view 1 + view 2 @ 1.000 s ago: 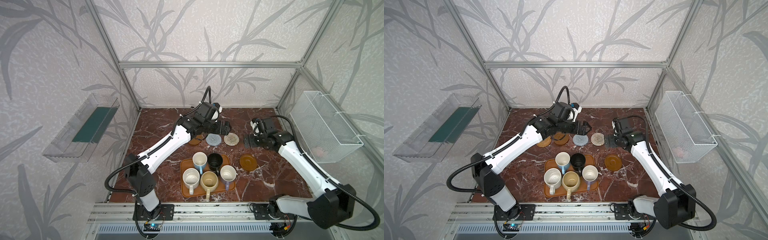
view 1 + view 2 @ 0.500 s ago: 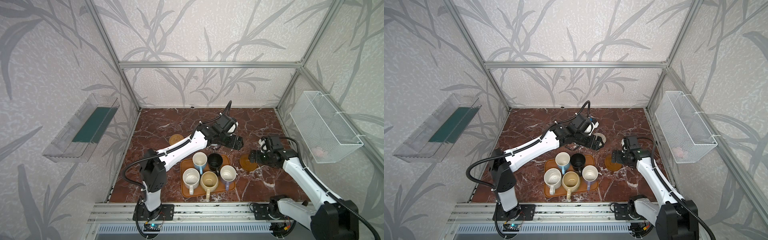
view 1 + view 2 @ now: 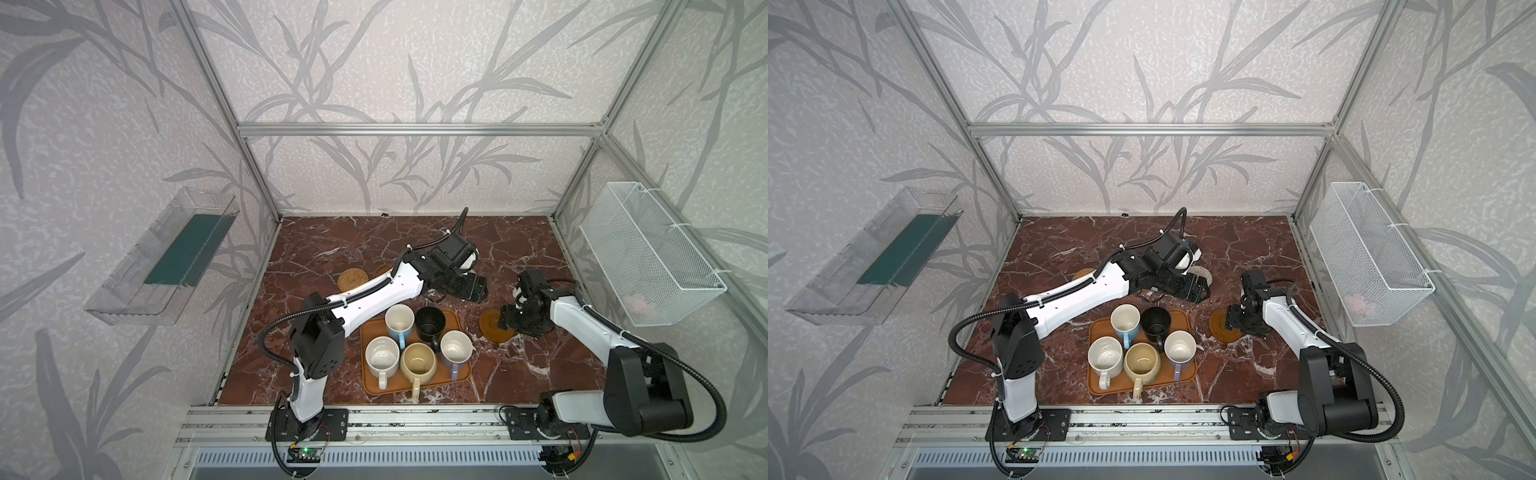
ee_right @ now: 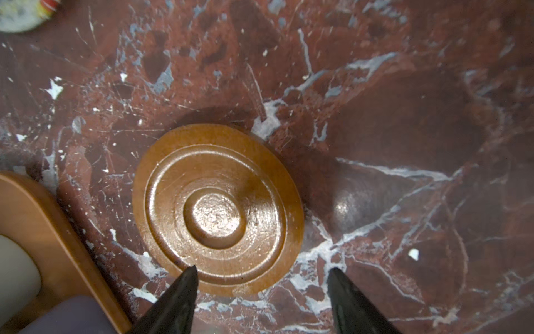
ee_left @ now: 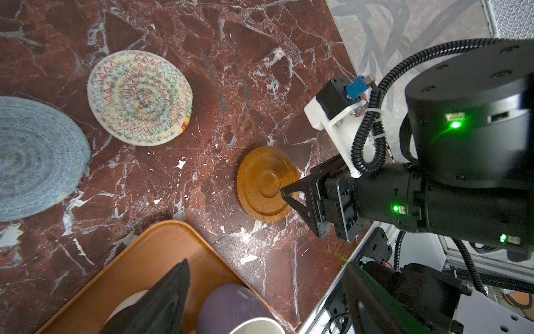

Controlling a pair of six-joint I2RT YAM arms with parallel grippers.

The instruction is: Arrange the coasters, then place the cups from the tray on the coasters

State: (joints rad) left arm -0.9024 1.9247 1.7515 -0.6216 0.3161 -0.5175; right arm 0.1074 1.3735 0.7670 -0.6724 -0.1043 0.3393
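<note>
Arranging coasters; we see all five cups (image 3: 415, 347) on tray (image 3: 460, 376), none placed. Right gripper (image 4: 261, 292) open, empty, brown coaster (image 4: 216, 209) flat ahead of its tips. Left gripper (image 3: 473, 291) empty, opening unclear; rope coasters (image 5: 140, 97) beyond it.

The scene is enclosed by pale walls (image 3: 374, 62) printed with grey leaf patterns and framed by silver aluminium bars (image 3: 415, 129). A red-brown marble table (image 3: 316, 249) veined in white is seen below. A clear plastic bin (image 3: 166, 262) and a white wire mesh basket (image 3: 648, 257) are mounted on the side walls.
</note>
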